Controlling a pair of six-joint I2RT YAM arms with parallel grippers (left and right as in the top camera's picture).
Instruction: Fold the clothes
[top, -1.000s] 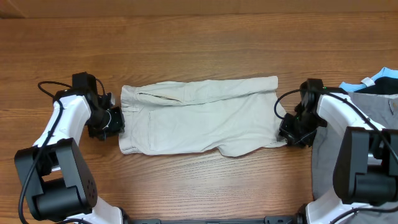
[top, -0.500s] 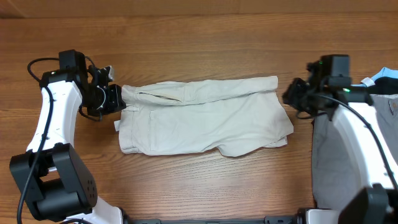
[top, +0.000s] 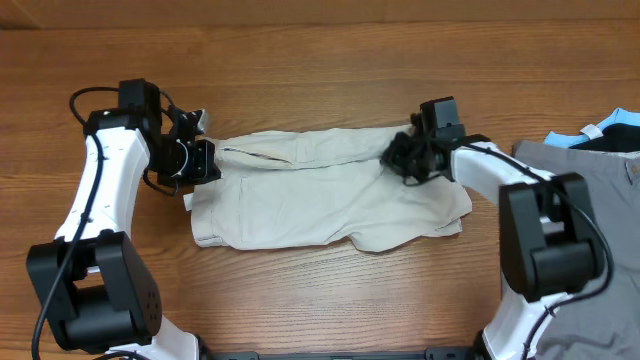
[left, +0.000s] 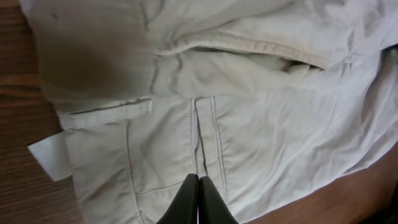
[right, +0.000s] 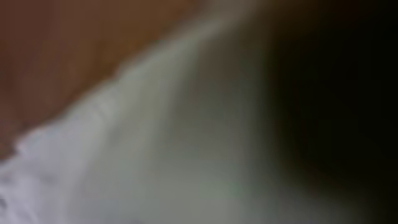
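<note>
Shorts lie flat mid-counter, waistband to the robot's left, legs to the right, white tag poking out at the waistband edge. Left fingers pressed together with nothing visibly between them, tips over the fabric by a seam near the waistband. Right fingers sit on the far leg edge; wrist view too blurred, can't tell if clenched or released. Grey garment at the right counter edge, apart from the shorts
</note>
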